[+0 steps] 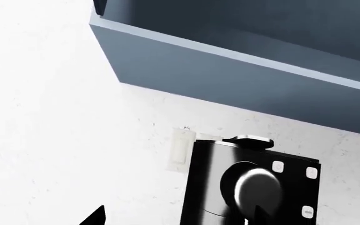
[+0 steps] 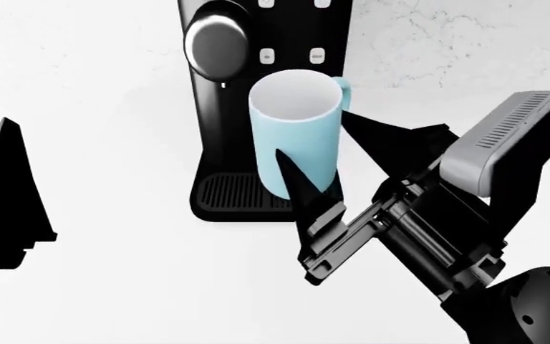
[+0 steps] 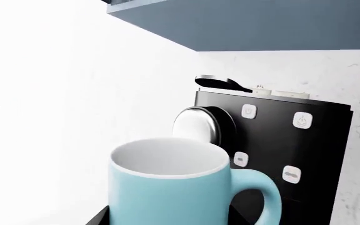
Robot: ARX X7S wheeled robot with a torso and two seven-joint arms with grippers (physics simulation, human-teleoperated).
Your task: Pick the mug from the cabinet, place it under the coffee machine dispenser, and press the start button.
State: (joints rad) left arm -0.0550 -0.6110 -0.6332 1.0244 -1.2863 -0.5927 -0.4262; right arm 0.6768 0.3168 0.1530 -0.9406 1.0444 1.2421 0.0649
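Holding: right hand [image 2: 318, 175] grips the mug [image 2: 296, 132], black fingers [image 2: 299, 188] pressed on either side of its light-blue wall.
Mug: upright, white inside showing, handle [image 2: 344, 92] turned toward the machine's button panel; whether it rests on the ribbed tray [image 2: 238, 192] cannot be told.
Dispenser: dark-grey dome [image 2: 215, 41] sits just up and to the left of the mug's rim in the head view, not directly over it.
Machine: tall black coffee machine [image 2: 294, 29] stands on the white surface [image 2: 112, 272] against a marbled wall [image 2: 466, 36].
Buttons: four white keys [image 3: 249, 111] beside the dome.
Overhead: blue-grey cabinet [image 1: 230, 79] hangs above the machine.
Left hand: dark shape [image 2: 3, 193] at the left edge, well apart from the mug; its opening cannot be told.
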